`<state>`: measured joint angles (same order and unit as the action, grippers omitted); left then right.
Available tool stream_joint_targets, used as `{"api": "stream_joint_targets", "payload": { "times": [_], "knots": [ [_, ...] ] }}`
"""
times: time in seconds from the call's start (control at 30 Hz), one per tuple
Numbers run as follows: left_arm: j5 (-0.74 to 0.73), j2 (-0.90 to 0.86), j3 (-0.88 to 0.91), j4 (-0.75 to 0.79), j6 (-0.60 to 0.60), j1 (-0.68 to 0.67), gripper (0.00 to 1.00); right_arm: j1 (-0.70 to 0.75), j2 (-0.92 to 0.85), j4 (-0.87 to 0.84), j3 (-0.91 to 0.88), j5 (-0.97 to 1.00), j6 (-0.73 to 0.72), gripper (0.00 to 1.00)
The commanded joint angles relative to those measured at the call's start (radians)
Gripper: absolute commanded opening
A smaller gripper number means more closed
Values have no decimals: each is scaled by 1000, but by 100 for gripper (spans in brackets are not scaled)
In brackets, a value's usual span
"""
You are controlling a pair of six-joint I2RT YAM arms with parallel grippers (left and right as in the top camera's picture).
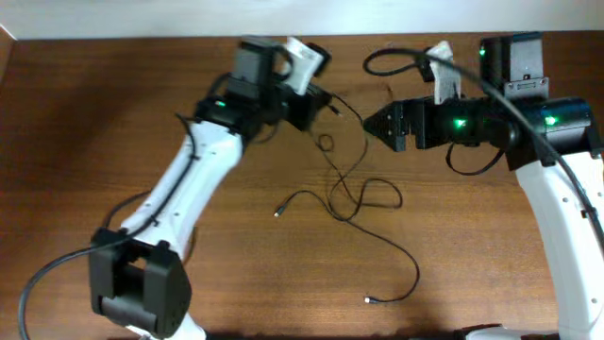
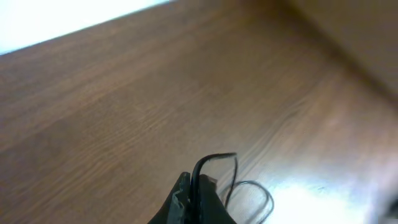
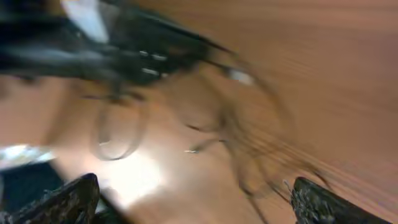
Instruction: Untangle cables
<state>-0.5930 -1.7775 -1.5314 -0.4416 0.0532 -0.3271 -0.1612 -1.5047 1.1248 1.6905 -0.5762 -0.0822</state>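
cables (image 1: pixel 345 210): thin black loose loops | left claw (image 2: pixel 190 184): clamped on cables | right claw (image 3: pixel 194 186): apart

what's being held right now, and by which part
The left gripper is shut on the cables, pinching a small loop of cord. The right gripper is open, holding nothing.

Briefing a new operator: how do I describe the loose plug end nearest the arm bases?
On the wooden table, look between the left arm and the right arm, near their bases. A thin black cable curves out of the tangle to a pale-tipped plug end. The other loose plug lies nearer the tangle.
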Motion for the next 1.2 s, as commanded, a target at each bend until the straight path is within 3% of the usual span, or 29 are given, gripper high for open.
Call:
{"api": "stream_joint_targets", "payload": {
  "times": [0.0,0.03,0.17,0.27,0.37,0.6,0.7,0.77,0.9,1.03,1.1,1.13,1.17],
  "knots": [
    [-382,47,-8,49,-162,111,0,-40,-23,45,7,181,-100,98],
    [-383,47,-8,58,-219,126,0,-58,-31,52,5,138,-98,99],
    [-380,47,-8,119,-638,195,0,-176,-55,19,-37,92,21,98],
    [-380,47,-8,159,-898,213,0,-267,-58,-149,-143,91,132,99],
    [-380,47,-8,161,-992,213,0,-307,-58,-333,-221,121,135,99],
    [-385,47,-8,160,-992,212,0,-331,-59,-603,-246,147,209,96],
    [-384,47,-8,160,-992,212,0,-337,-61,-597,-246,146,206,45],
    [-385,47,-8,160,-992,212,0,-337,-62,-585,-246,146,206,20],
    [-399,47,-8,160,-992,212,0,-337,-62,-583,-246,138,206,4],
    [-389,47,-8,161,-993,214,0,-348,-62,-537,-246,129,206,4],
    [-391,47,-8,161,-993,213,0,-348,-62,-532,-246,143,206,72],
    [-391,47,-8,161,-993,212,0,-348,-61,-542,-246,143,206,90],
    [-391,47,-8,160,-993,212,0,-349,-61,-556,-246,143,206,94]
  ]
}}
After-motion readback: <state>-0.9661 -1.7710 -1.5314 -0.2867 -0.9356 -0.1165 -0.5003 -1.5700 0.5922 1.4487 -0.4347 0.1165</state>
